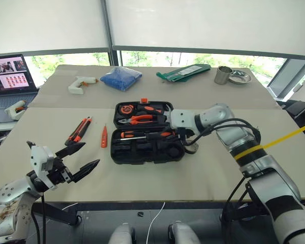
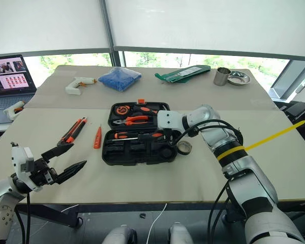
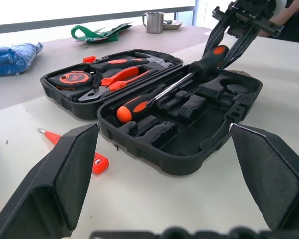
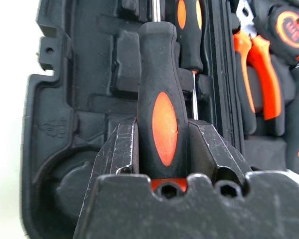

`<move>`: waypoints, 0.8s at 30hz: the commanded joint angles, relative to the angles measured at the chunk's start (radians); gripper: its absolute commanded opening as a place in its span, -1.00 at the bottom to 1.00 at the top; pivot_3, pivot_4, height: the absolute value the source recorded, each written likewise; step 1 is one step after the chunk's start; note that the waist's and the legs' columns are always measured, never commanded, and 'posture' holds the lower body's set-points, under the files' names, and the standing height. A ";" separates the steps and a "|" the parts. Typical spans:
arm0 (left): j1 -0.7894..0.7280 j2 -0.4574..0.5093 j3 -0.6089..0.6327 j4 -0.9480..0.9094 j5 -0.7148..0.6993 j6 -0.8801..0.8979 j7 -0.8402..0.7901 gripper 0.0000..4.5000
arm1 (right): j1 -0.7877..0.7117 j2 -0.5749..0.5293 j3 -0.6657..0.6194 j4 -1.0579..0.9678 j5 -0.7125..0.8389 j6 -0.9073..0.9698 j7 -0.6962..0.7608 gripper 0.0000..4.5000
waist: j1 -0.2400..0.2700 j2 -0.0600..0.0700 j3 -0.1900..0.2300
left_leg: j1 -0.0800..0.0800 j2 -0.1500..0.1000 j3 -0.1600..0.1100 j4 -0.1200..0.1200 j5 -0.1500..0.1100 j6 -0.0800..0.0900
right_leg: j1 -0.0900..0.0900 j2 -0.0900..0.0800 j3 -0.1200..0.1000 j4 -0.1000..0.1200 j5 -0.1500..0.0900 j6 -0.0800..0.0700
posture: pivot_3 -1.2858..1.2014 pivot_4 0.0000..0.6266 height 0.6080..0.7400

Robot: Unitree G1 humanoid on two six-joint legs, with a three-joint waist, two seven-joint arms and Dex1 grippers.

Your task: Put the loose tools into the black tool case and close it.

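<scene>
The black tool case (image 1: pixel 147 133) lies open in the middle of the tabletop (image 1: pixel 203 173), with both halves flat. In the far half sit the orange-handled pliers (image 1: pixel 140 119) and the round tape measure (image 1: pixel 126 108). In the near half one screwdriver (image 1: pixel 142 134) already lies in a moulded slot.

The right gripper (image 3: pixel 228 47) is over the right end of the near half. Its fingers (image 4: pixel 122 149) are clamped on the handle of a second screwdriver (image 4: pixel 159 109), black with an orange oval. In the left wrist view this screwdriver is tilted, with the handle up in the fingers and the metal shaft running down toward the slots. I cannot tell if the tip touches the case.

A small black tape roll (image 2: pixel 183 148) lies on the tabletop just beside the right edge of the case, under the right arm.

To the left of the case lie two more loose tools: the slim orange tester screwdriver (image 1: pixel 104 136) near the case, and the orange-and-black utility knife (image 1: pixel 79 130) further to the left. Both are apart from the case.

The left gripper (image 1: pixel 77 158) hovers at the near left corner of the tabletop, with its fingers wide apart and nothing between them. It points toward the case.

At the far side of the tabletop are a white glue gun (image 1: pixel 81 84), a blue bag (image 1: pixel 121 78), a green pouch (image 1: pixel 183 72) and a metal cup (image 1: pixel 223 74).
</scene>
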 commanded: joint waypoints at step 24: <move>0.042 -0.021 -0.016 -0.074 0.010 -0.039 0.039 1.00 | -0.148 0.060 -0.012 0.376 -0.157 -0.152 -0.022 -0.54 | -0.010 0.000 0.000 | 0.000 0.000 0.002 -0.001 0.000 0.000 | -0.002 0.000 0.000 0.002 0.000 -0.001 | 0.03 -0.52 1.00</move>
